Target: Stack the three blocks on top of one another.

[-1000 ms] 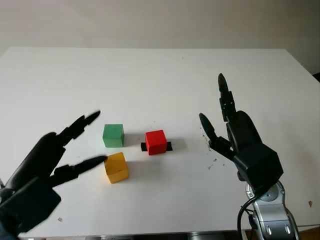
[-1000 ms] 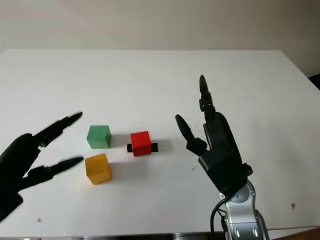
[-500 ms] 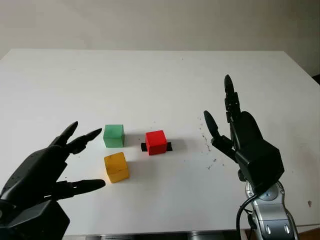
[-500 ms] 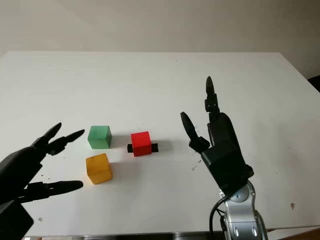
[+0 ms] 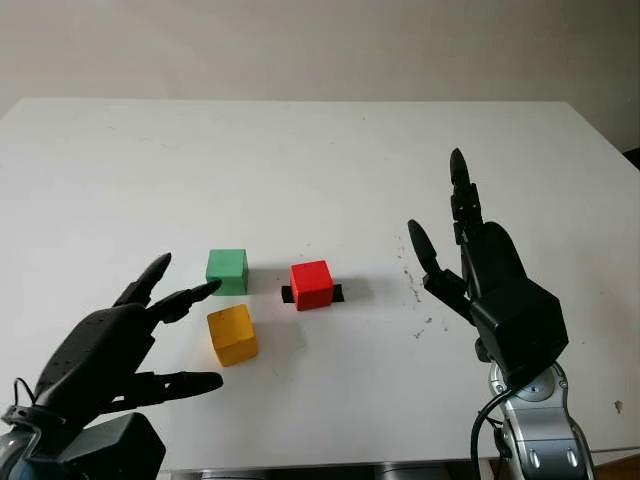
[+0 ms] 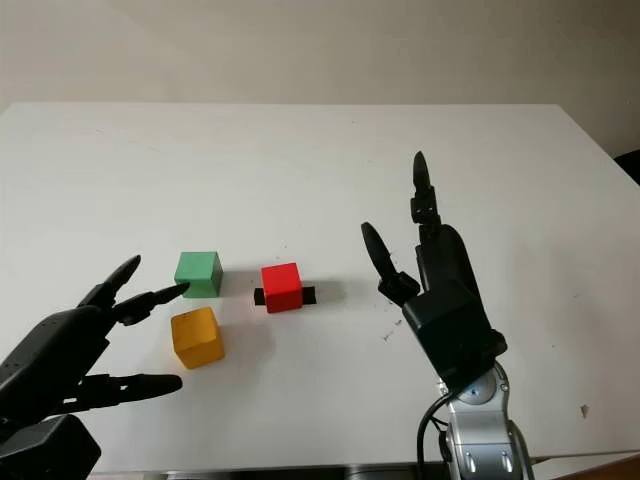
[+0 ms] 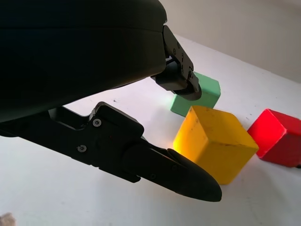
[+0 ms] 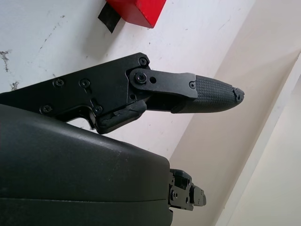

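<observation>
Three small solid cubes lie unstacked near the middle of the white bench (image 5: 320,150): a green cube (image 5: 227,270), a yellow cube (image 5: 232,334) just nearer, and a red cube (image 5: 311,284) to the right, sitting on a strip of black tape (image 5: 338,293) it partly hides. The left hand (image 5: 110,350), open and empty, hovers just left of the yellow cube. The right hand (image 5: 480,270), open, is raised well right of the red cube.

I count three blocks on the surface (image 5: 300,160) before me: one green block (image 5: 227,270), one yellow block (image 5: 232,334) and one red block (image 5: 311,284). Under the red one lies one strip of black tape (image 5: 337,293). I have two hands here, my left hand (image 5: 105,350) and my right hand (image 5: 487,280).
</observation>
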